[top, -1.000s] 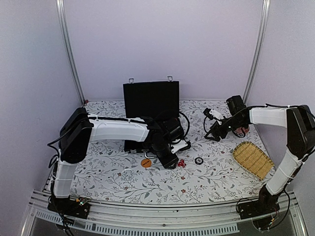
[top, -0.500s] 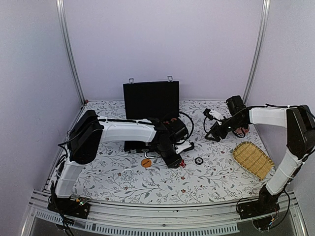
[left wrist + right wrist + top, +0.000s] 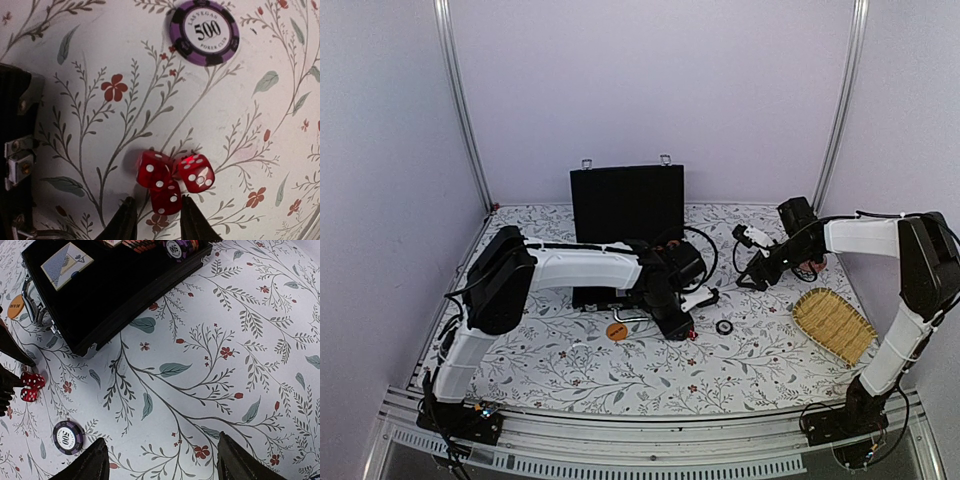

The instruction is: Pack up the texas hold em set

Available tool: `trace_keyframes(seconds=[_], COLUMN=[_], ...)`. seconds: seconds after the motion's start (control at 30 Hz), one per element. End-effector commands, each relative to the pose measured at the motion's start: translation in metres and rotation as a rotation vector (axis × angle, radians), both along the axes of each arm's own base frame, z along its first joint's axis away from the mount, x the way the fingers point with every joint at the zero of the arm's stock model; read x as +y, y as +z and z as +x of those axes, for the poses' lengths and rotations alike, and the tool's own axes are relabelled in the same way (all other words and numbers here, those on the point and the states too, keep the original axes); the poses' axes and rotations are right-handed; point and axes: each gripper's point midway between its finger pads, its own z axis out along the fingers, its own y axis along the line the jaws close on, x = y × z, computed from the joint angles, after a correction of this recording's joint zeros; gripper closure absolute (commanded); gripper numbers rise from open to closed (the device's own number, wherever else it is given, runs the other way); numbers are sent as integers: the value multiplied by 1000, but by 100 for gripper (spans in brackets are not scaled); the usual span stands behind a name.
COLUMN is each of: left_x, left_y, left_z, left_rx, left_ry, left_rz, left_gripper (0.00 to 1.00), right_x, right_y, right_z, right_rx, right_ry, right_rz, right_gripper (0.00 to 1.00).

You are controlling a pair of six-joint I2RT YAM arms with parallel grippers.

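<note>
case: black case (image 3: 626,205) at mid-back of the table (image 3: 570,370), open, lid upright at the rear; its tray is mostly hidden under the left arm in the top view
case axis: long side runs left to right across the table, handle on the near edge facing the arms
in the case: a card (image 3: 66,265) lying flat on the black lining, and a row of chips (image 3: 175,246) along one edge
dice: three red dice (image 3: 170,177) bunched together and touching, on the cloth just off the case's near right corner
chip: purple "500" chip (image 3: 202,31) flat on the cloth, near the dice on the side away from the case
disc: orange disc (image 3: 617,331) on the cloth just in front of the handle
left gripper: left gripper (image 3: 158,202) down at the dice, jaws narrowly apart, straddling one die with a gap on one side; nothing lifted
right gripper: right gripper (image 3: 162,455) hovers over the right of the table, jaws wide, empty
basket: basket (image 3: 834,324) near the right edge, well apart from the case
</note>
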Motion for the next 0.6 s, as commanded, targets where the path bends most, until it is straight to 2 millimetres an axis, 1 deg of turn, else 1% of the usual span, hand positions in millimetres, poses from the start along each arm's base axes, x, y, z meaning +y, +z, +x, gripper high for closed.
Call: trace_keyframes(seconds=[0.0, 0.23, 0.47, 0.57], left_x=[-7, -10, -7, -7], left_y=[-5, -9, -10, -4], left_z=[-1, -1, -4, -5], left_rx=[20, 23, 31, 32], left_ry=[-1, 3, 3, 2], left_rz=[-11, -14, -3, -7], left_gripper=[70, 74, 84, 90], right_x=[1, 1, 1, 1], right_y=[2, -1, -3, -3], right_z=[5, 5, 4, 4], right_rx=[-6, 6, 10, 15], right_ry=[3, 5, 8, 9], right_rz=[-5, -10, -11, -10], right_gripper=[26, 26, 26, 26])
